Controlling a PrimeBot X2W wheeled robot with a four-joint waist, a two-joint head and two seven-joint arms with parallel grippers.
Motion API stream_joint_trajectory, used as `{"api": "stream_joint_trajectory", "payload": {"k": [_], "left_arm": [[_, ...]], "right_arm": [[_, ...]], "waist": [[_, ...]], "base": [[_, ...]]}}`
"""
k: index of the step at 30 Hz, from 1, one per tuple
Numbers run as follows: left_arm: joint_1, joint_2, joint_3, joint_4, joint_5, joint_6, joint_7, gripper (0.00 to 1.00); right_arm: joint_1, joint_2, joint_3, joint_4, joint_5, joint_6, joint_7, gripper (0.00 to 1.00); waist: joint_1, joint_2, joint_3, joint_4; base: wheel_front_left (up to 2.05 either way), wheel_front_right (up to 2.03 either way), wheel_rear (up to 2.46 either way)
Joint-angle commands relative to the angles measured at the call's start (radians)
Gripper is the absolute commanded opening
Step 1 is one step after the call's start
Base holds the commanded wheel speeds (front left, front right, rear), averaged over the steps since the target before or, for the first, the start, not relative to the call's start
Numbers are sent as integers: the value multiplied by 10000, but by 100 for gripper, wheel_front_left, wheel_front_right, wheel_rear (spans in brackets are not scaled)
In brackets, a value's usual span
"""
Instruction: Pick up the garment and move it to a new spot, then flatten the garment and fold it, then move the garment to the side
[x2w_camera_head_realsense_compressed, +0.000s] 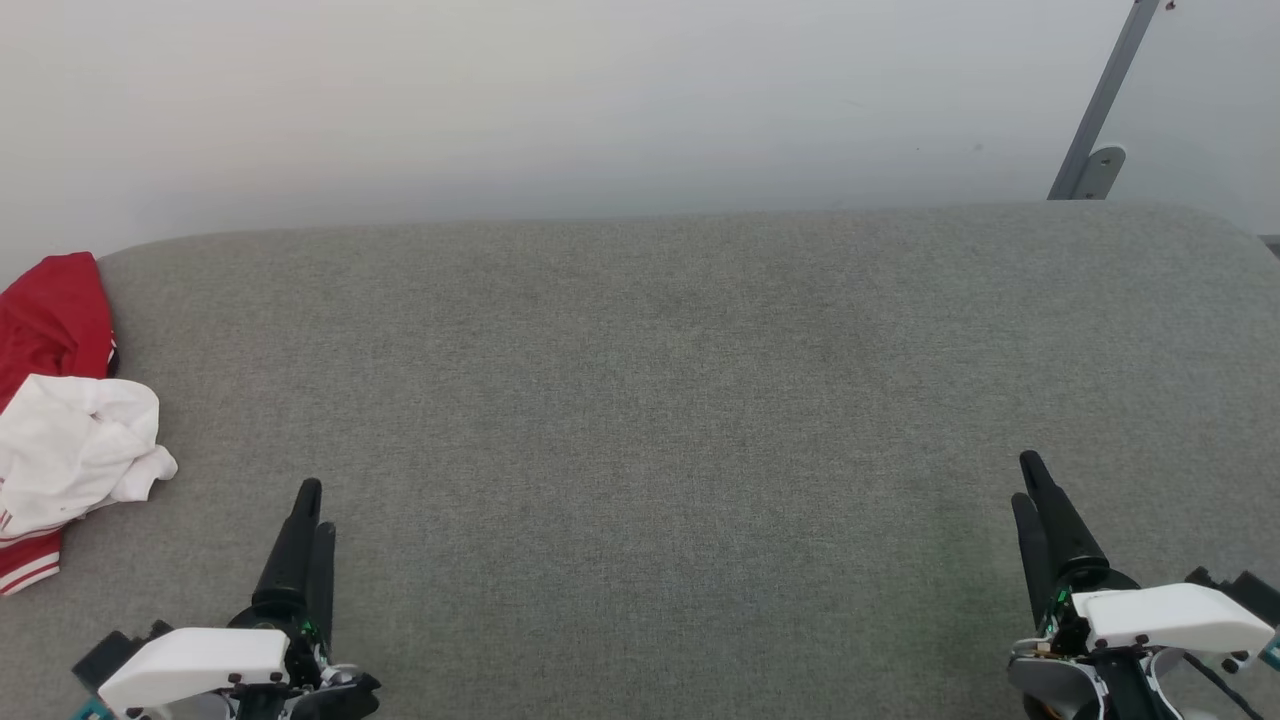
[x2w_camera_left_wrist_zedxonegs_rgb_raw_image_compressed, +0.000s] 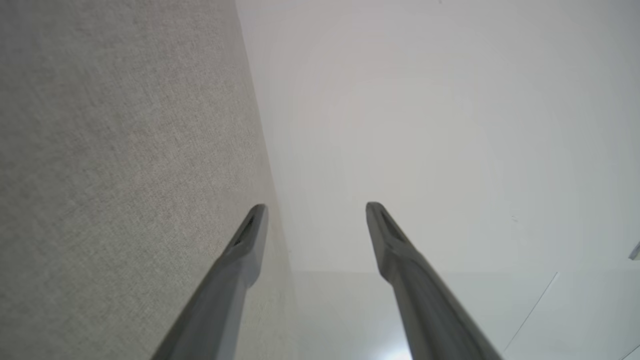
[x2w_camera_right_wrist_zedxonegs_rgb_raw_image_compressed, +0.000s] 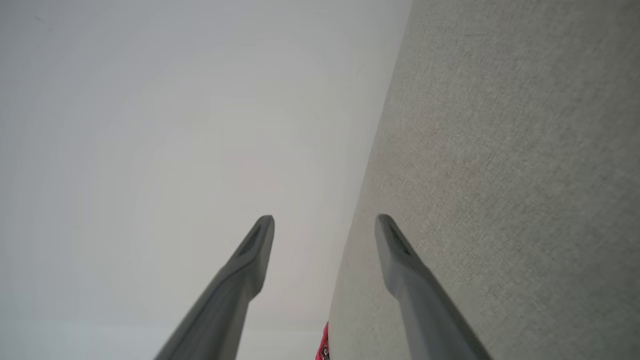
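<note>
The garment (x2w_camera_head_realsense_compressed: 60, 400) lies crumpled at the far left edge of the grey fabric surface (x2w_camera_head_realsense_compressed: 660, 400), red at the back with bunched white fabric in front and red-and-white striped trim below. A sliver of the red garment (x2w_camera_right_wrist_zedxonegs_rgb_raw_image_compressed: 324, 345) also peeks in at the bottom of the right wrist view. My left gripper (x2w_camera_head_realsense_compressed: 312, 508) hovers at the lower left, to the right of the garment and apart from it, open and empty. My right gripper (x2w_camera_head_realsense_compressed: 1026, 476) sits at the lower right, far from the garment, open and empty. In each wrist view the two fingers stand apart: left gripper (x2w_camera_left_wrist_zedxonegs_rgb_raw_image_compressed: 316, 207), right gripper (x2w_camera_right_wrist_zedxonegs_rgb_raw_image_compressed: 325, 220).
A pale wall rises behind the grey surface. A grey metal bracket (x2w_camera_head_realsense_compressed: 1095, 130) leans against the wall at the back right, just beyond the surface's rear edge.
</note>
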Motion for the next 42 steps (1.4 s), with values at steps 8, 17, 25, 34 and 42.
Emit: {"api": "stream_joint_trajectory", "payload": {"k": [8,17,25,34,42], "left_arm": [[-16,518,-305,-479,1572,556,-465,100],[60,912,-508,-787,3382,941,-842,100],[197,1171,-602,-893,4687,996,-1133,100],[349,1238,-530,-1050,5792,771,-1450,100],[444,1249,-443,-1101,6691,560,-1698,100]], "right_arm": [[-450,-254,203,-73,-1834,1,-268,100],[-589,-373,278,-144,-3823,1,-337,100],[-656,-409,279,-243,-5048,1,-404,100],[-706,-426,333,-343,-6179,1,-492,100],[-717,-496,482,-436,-7016,2,-563,100]], "waist": [[0,0,-6,-10],[0,0,-14,-6],[0,0,-20,-7],[0,0,-27,2],[0,0,-29,-3]], "base": [[0,0,0],[0,0,0],[0,0,0],[0,0,0],[0,0,0]]}}
